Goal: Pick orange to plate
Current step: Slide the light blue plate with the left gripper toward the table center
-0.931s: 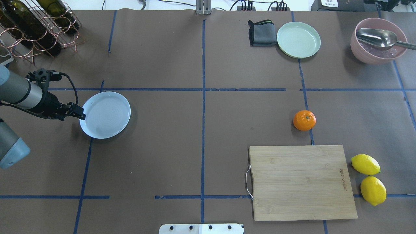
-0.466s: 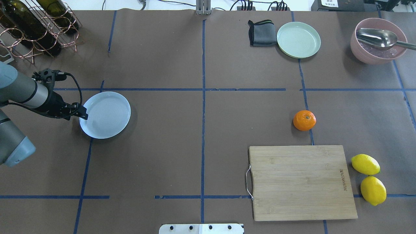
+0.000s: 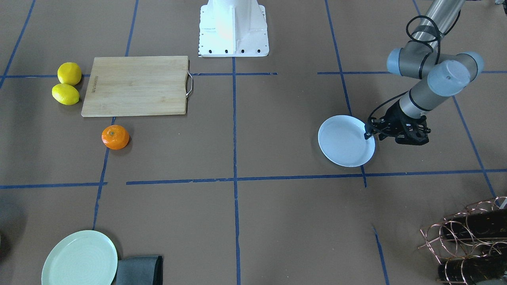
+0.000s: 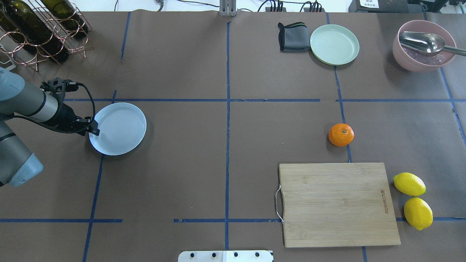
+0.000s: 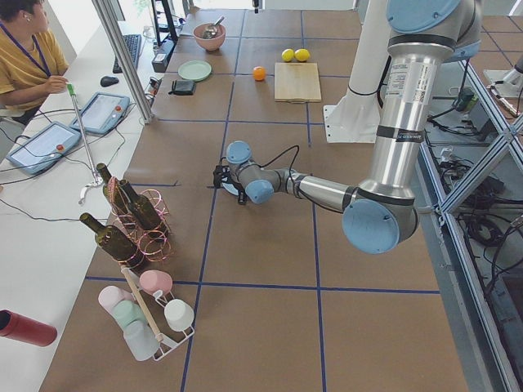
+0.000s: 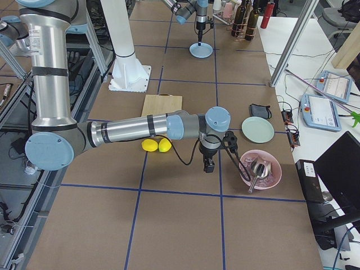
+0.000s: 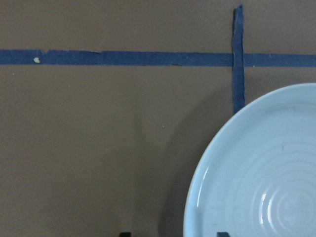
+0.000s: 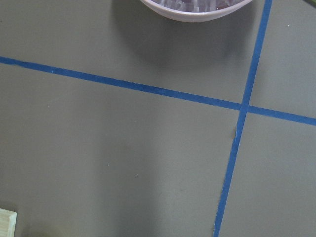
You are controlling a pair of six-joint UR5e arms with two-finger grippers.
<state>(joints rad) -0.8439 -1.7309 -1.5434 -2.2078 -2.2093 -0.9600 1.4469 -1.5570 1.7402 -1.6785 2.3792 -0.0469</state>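
Near the desk's left edge, poised with left gripper (image 4: 94, 130) spread astride the plate (image 4: 120, 129) rim, gripping nothing, yet to fetch the orange (image 4: 341, 134); can't tell about right gripper (image 6: 208, 166).

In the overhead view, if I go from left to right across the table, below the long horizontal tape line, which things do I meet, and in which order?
left tool → plate → cutting board → orange → lemons
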